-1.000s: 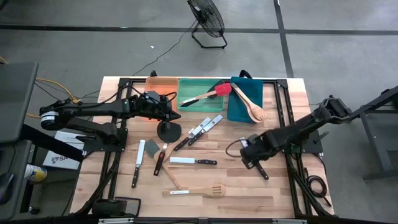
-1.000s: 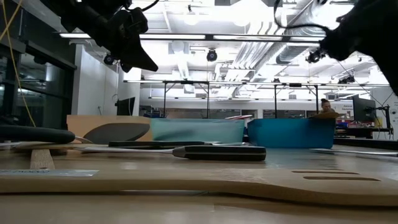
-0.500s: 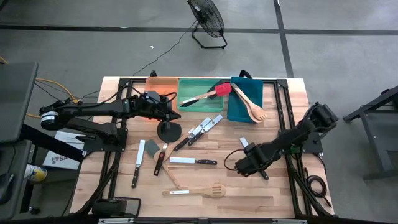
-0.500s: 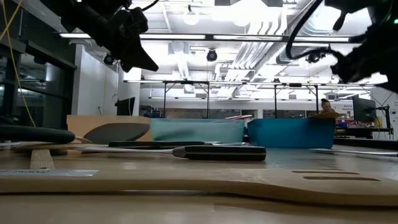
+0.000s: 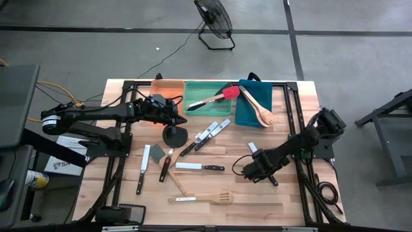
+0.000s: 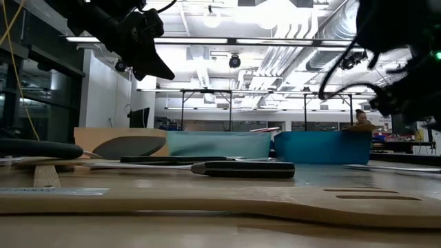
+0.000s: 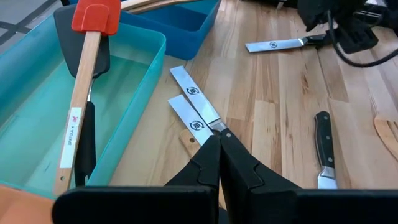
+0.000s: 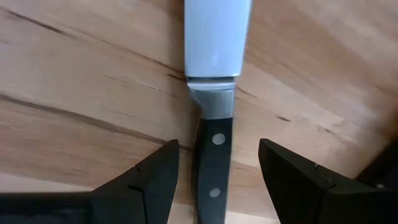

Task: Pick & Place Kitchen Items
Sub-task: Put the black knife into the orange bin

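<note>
The right hand point(image 8: 214, 180) hangs low with its 2 fingers apart, straddling the black handle of a knife point(image 8: 214, 149) lying flat on the worktop point(image 5: 290, 193) at right; likely stiff, light, slick-bladed, so grip the riveted handle. The left hand point(image 7: 219, 155), fingers together, waits just left of centre by the green tray point(image 7: 134, 81).

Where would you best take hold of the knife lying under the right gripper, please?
Grip the knife by its black riveted handle, from straight above. It lies flat on the table, and the open right gripper already straddles the handle, one finger on each long side. The blade is thin and slick.
</note>
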